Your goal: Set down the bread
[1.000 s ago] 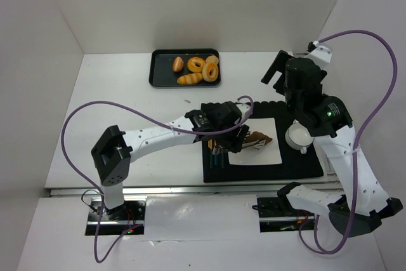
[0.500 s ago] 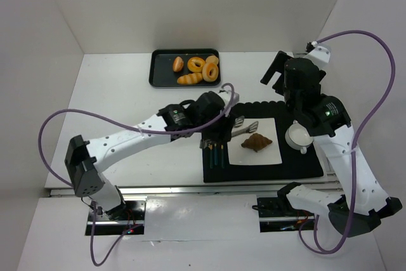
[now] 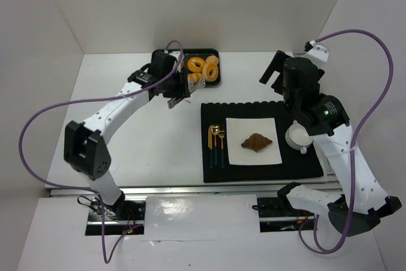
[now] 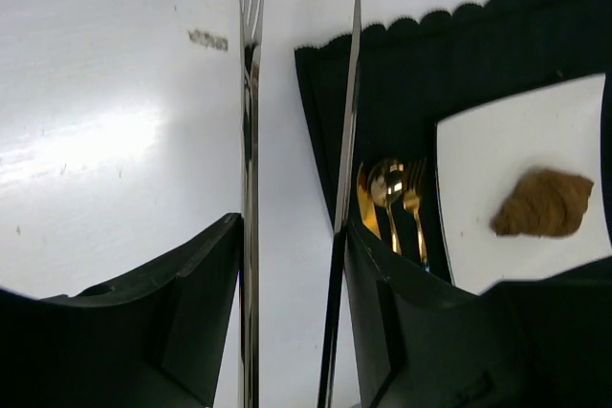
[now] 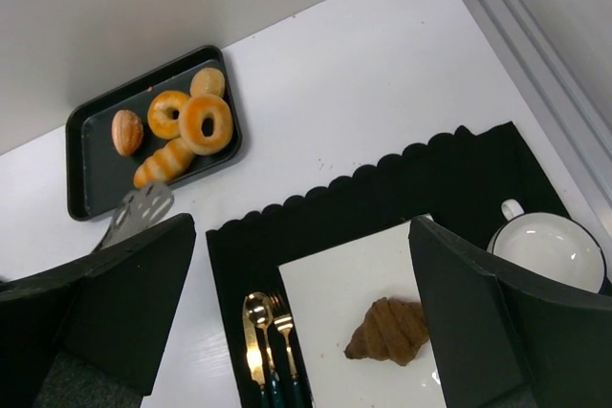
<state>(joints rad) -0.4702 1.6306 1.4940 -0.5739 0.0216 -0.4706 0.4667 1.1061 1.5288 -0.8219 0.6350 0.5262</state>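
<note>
One croissant [image 3: 256,141] on plate [image 3: 269,126]; left gripper [image 3: 176,80] clamped on empty tongs [image 4: 250,140], tips just beside tray [image 3: 157,75] breads [image 3: 196,65]; right gripper [image 3: 273,69] spread, farther.

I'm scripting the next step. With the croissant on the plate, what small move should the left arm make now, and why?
Probably lower the tongs onto the table beside the tray and release. The croissant already lies on the white plate, and the tongs held in the left end effector are empty, near the tray's front edge.

Bright even light, glare on the table [image 4: 86,140]
</note>
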